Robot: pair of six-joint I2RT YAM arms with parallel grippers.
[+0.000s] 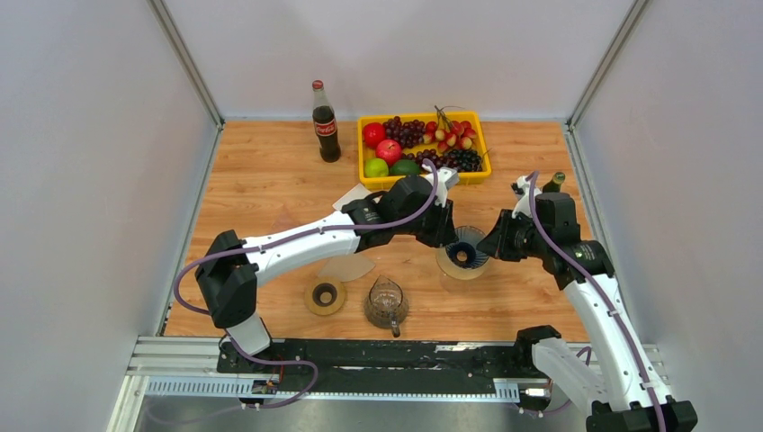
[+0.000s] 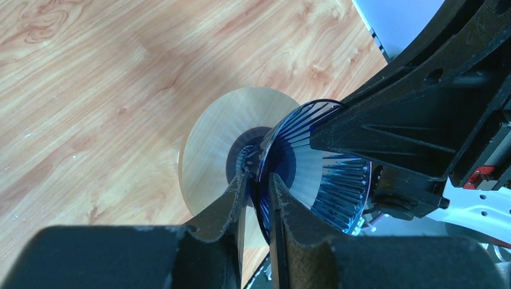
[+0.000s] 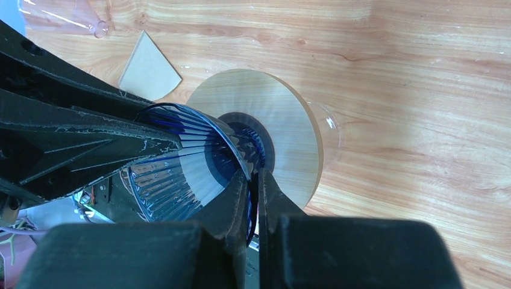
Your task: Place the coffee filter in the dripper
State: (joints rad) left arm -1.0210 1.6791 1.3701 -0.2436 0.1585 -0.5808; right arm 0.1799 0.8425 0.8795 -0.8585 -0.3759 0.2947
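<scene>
The dripper (image 1: 465, 252) is blue ribbed glass with a round wooden collar, and it stands upright on a clear glass base on the table between both arms. My left gripper (image 1: 447, 236) is shut on its rim wall, shown in the left wrist view (image 2: 259, 188) with the glass (image 2: 337, 192) between the fingers. My right gripper (image 1: 490, 245) is shut on the opposite side of the rim (image 3: 253, 180), next to the wooden collar (image 3: 283, 129). A tan paper coffee filter (image 1: 346, 267) lies flat on the table under the left arm, and also shows in the right wrist view (image 3: 149, 75).
A glass carafe (image 1: 386, 303) and a wooden ring with a dark centre (image 1: 325, 297) stand near the front edge. A cola bottle (image 1: 325, 121) and a yellow fruit tray (image 1: 423, 144) stand at the back. A green bottle (image 1: 552, 183) is behind the right arm. A pale sheet (image 1: 353, 196) lies mid-table.
</scene>
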